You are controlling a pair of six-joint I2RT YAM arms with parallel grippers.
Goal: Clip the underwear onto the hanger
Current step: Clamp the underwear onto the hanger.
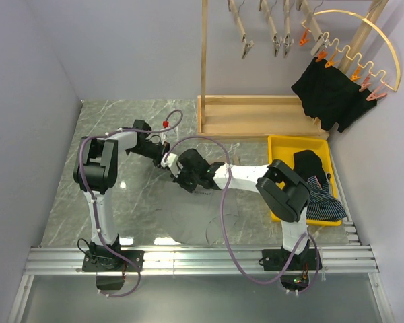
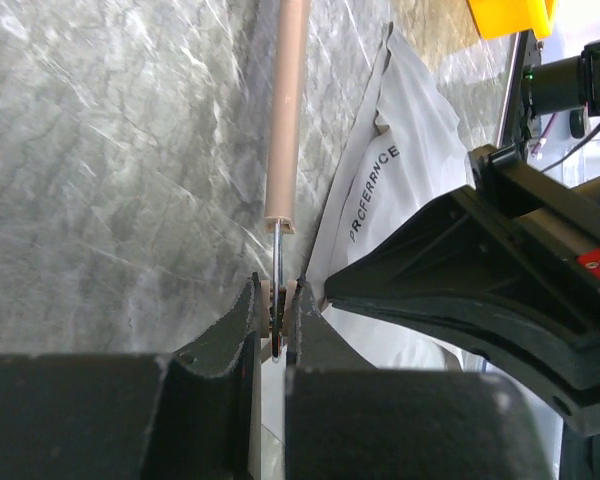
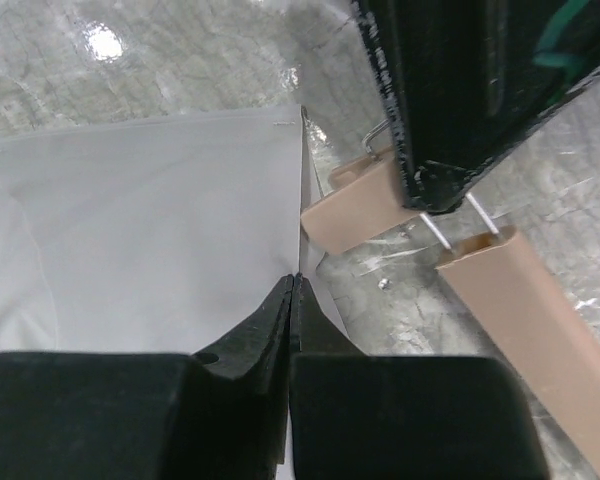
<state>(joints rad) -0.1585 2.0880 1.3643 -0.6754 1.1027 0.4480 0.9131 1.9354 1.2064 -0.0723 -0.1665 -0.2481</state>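
The underwear is light grey and lies flat on the marble table; printed lettering on its waistband shows in the left wrist view. My right gripper is shut, pinching the top edge of the underwear. The hanger is a tan wooden bar with a wire at its end leading to a small wooden clip. My left gripper is shut on that clip, pressing its two halves together. Both grippers meet mid-table, left just above right, a finger's width apart.
A yellow tray at the right holds dark and striped garments. Behind it stands a wooden rack with hangers and clips overhead. Black underwear hangs from a curved hanger at the back right. Grey walls close in both sides.
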